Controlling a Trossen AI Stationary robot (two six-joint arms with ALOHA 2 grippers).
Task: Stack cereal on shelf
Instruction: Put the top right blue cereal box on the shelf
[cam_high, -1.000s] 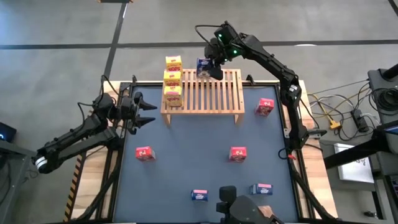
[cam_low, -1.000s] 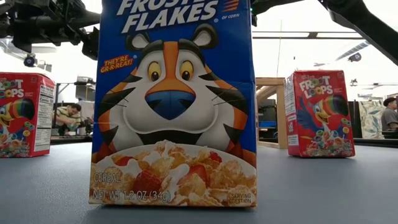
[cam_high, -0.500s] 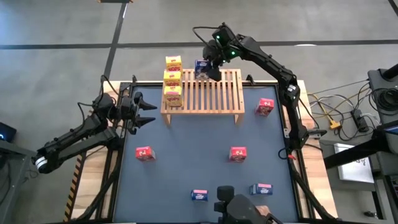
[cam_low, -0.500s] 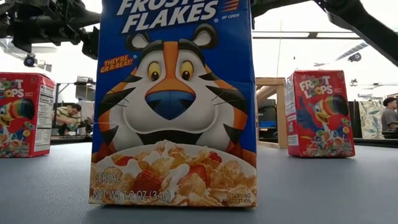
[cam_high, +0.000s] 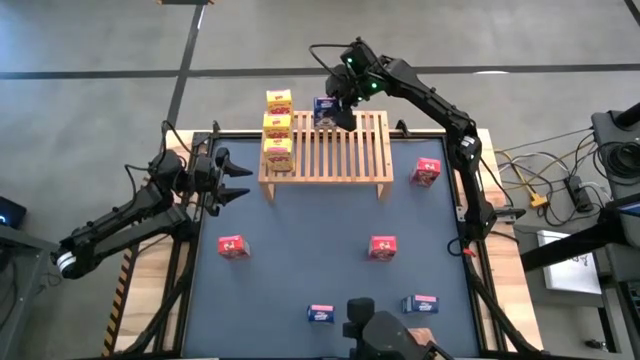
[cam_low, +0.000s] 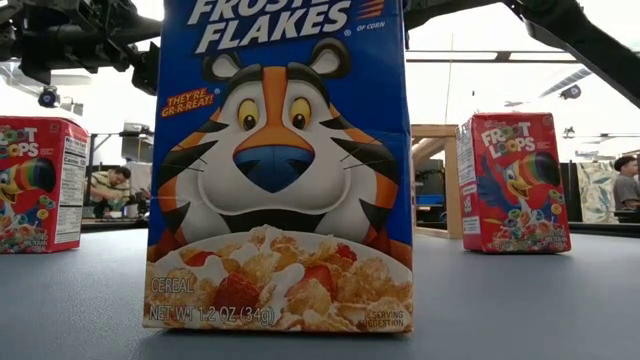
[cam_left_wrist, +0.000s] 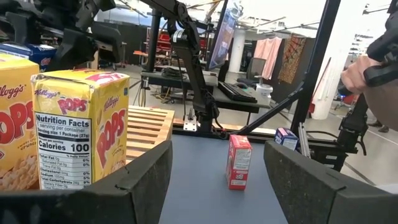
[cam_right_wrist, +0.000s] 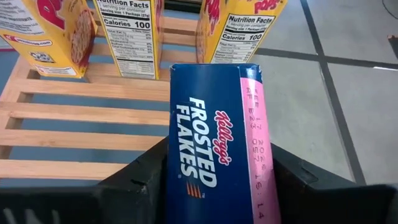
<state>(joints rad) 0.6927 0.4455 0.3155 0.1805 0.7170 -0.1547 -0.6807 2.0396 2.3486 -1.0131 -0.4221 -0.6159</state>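
Note:
My right gripper (cam_high: 338, 108) is over the far edge of the light wooden rack (cam_high: 330, 150), shut on a blue Frosted Flakes box (cam_right_wrist: 214, 149). Three yellow boxes (cam_high: 278, 127) stand in a row on the rack's left end, right beside the blue box. My left gripper (cam_high: 238, 180) is open and empty, waiting at the table's left side, level with the rack's near edge. Its wrist view shows the yellow boxes (cam_left_wrist: 81, 124) close by. My right gripper pinches the blue box between its two fingers (cam_right_wrist: 140, 177), one on each side of the narrow printed panel (cam_right_wrist: 186, 158) that faces the wrist camera. The fingers come from above, slanting down. Whether the box's bottom touches the slats, I cannot tell.
Red boxes stand on the blue-grey table at the right (cam_high: 426, 172), middle (cam_high: 382, 247) and left (cam_high: 232, 246). Two blue boxes (cam_high: 321, 314) (cam_high: 421, 304) stand near the front edge; one fills the low view (cam_low: 280, 170). The rack's slats to the right of the blue box are bare.
My right gripper has edged slightly toward the table's left with the blue box, staying over the rack's far edge beside the yellow boxes.

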